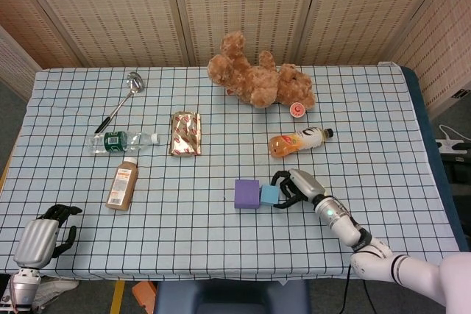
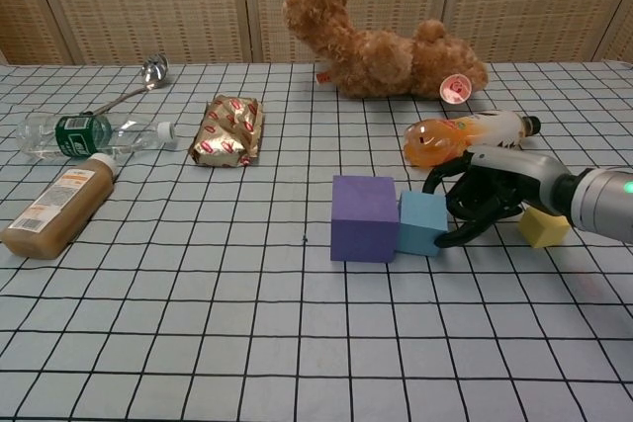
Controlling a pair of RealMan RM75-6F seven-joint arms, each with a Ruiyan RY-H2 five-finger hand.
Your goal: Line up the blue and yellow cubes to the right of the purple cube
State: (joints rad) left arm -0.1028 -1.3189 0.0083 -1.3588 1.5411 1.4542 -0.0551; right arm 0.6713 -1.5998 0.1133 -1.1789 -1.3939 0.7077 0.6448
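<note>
The purple cube [image 1: 246,193] [image 2: 364,217] stands on the checked cloth near the table's front middle. Flush against its right side sits the smaller blue cube [image 1: 269,195] [image 2: 422,223]. My right hand [image 1: 296,185] [image 2: 490,195] holds the blue cube from the right, with fingers curled round its back and front edges. The yellow cube [image 2: 544,228] lies just right of that hand, partly hidden by it in the chest view and hidden in the head view. My left hand [image 1: 40,239] hangs at the front left table edge with fingers curled, holding nothing.
An orange juice bottle [image 1: 298,141] [image 2: 460,137] lies just behind my right hand. Further back lies a teddy bear [image 1: 257,79]. To the left lie a foil snack pack [image 1: 186,134], a water bottle [image 1: 121,140], a brown bottle [image 1: 123,185] and a ladle [image 1: 125,93].
</note>
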